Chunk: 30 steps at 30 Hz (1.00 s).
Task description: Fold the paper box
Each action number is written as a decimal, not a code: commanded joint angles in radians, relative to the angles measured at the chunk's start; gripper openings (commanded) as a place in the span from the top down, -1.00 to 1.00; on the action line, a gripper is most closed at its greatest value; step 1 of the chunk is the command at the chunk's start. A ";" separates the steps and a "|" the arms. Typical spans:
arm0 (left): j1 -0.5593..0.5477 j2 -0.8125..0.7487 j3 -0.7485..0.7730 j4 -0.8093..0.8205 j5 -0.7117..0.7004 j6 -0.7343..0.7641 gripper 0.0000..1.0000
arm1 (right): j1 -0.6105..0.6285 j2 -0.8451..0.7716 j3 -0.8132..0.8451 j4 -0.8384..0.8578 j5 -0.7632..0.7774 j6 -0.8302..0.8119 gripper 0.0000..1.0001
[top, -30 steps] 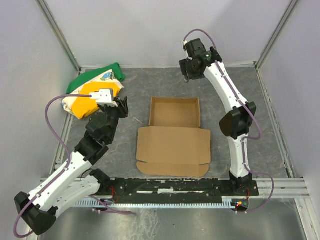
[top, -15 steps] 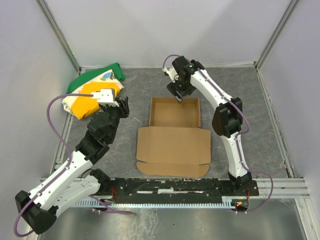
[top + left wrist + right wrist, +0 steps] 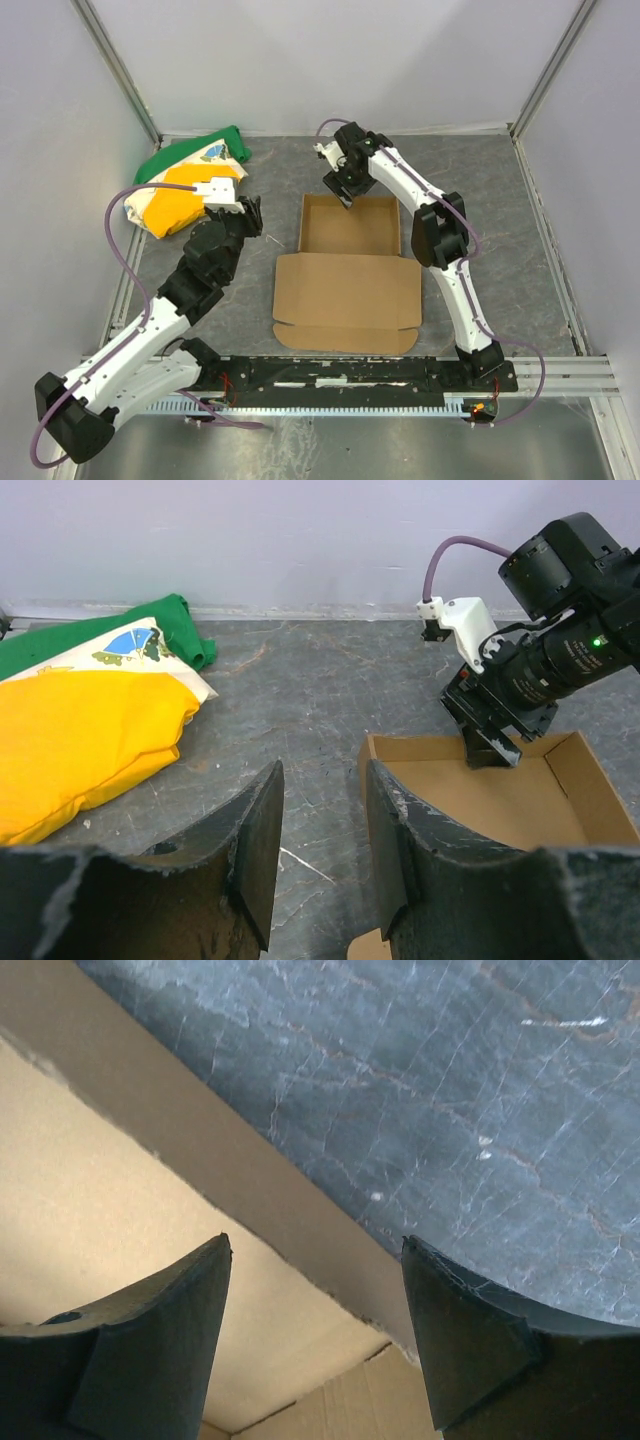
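The paper box [image 3: 347,298] is brown cardboard in the middle of the table: a shallow tray with raised walls at the far end and a flat lid panel toward me. My right gripper [image 3: 346,196] hangs open over the tray's far wall. In the right wrist view that far wall [image 3: 230,1165] runs between the jaws, with one finger inside the tray and the other over the grey table, neither pressed on it. My left gripper [image 3: 250,214] stands open left of the box with only table between its fingers [image 3: 255,840]. The tray [image 3: 480,800] and the right gripper [image 3: 490,748] show there too.
A green, yellow and white cloth bundle [image 3: 190,178] lies at the back left, close behind my left gripper; it also fills the left of the left wrist view, cloth bundle [image 3: 80,730]. Grey walls and metal frame posts enclose the table. A black rail [image 3: 340,372] runs along the near edge.
My right arm swung from the back of the table leftward and down until its jaws straddle the tray's far wall. The left arm shifted only slightly toward the box.
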State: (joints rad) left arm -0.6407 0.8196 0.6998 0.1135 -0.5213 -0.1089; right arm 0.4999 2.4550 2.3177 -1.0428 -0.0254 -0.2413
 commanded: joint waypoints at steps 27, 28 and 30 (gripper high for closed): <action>0.002 -0.015 0.009 0.040 0.030 -0.023 0.06 | -0.030 -0.675 -0.913 0.403 0.001 1.165 0.74; 0.002 -0.015 0.009 0.040 0.030 -0.025 0.06 | -0.030 -0.729 -0.996 0.448 0.016 1.220 0.80; 0.003 -0.017 0.009 0.041 0.034 -0.030 0.06 | -0.031 -0.810 -1.156 0.517 0.042 1.306 0.91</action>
State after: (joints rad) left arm -0.6407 0.8234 0.6998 0.1135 -0.4950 -0.1104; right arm 0.4908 1.8206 1.3727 -0.6861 -0.0635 0.8097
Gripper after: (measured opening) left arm 0.467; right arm 0.089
